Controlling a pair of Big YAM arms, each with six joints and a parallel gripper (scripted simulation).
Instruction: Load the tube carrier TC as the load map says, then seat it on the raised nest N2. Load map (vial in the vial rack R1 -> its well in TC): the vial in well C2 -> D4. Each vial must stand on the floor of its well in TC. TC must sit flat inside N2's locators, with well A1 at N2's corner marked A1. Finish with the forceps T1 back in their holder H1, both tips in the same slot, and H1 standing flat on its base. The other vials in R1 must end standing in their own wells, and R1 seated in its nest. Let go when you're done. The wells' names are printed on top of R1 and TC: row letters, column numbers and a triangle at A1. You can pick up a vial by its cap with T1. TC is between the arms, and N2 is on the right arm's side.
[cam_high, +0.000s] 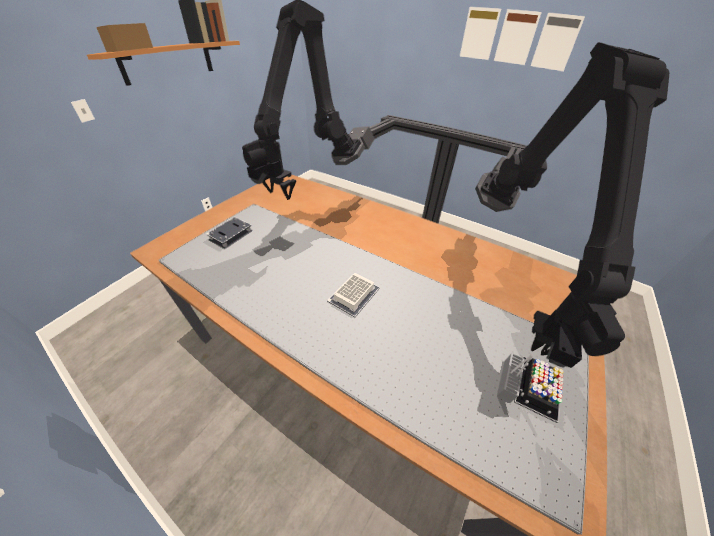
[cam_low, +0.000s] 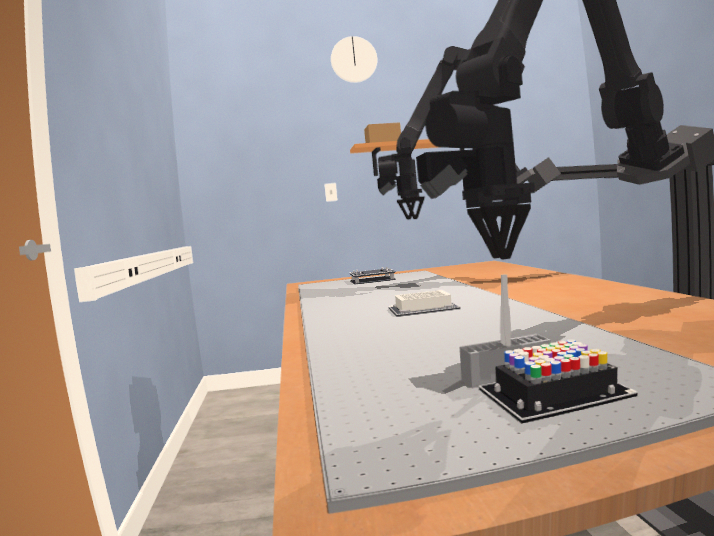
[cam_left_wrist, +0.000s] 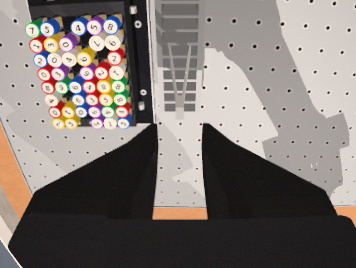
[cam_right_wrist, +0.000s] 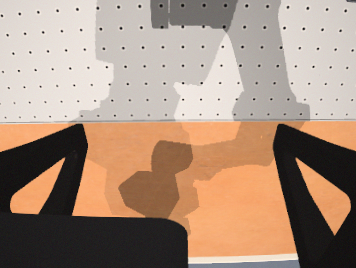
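Observation:
The forceps T1 stand upright in the grey holder H1. My left gripper is partly open and empty, a little above the forceps' upper end. The black vial rack R1 sits in its nest beside the holder, with numbered, coloured caps and some empty wells. The cream tube carrier TC sits on a low plate mid-table. The raised nest N2 is at the far end. My right gripper is wide open and empty, high above the table's back edge.
The perforated grey board bears the fixtures. The holder stands close beside R1's nest plate, on the side toward TC. The orange table edge borders the board. A dark frame post stands behind the table between the arms.

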